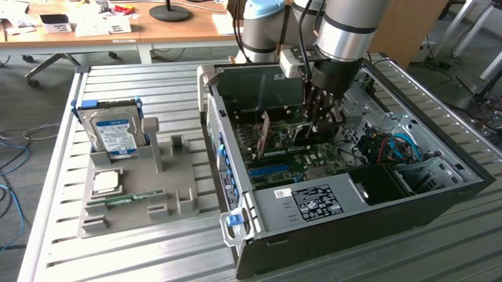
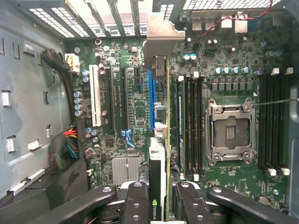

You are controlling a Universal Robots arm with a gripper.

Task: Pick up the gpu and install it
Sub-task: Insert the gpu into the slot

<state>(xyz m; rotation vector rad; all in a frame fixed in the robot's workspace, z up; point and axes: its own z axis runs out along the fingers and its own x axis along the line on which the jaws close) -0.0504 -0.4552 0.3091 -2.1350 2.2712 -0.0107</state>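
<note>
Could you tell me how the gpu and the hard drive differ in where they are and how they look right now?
The gpu is inside the open computer case, gripped between the fingers over the motherboard; the hard drive stands free in the grey holder outside it. The gpu is a thin card with a silvery bracket; the hard drive is a thicker silver block with a blue label. Both stand on edge.

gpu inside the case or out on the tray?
Inside the case: the gpu stands on edge over the motherboard, gripped by the end effector. Fully seated: cannot tell.
</note>
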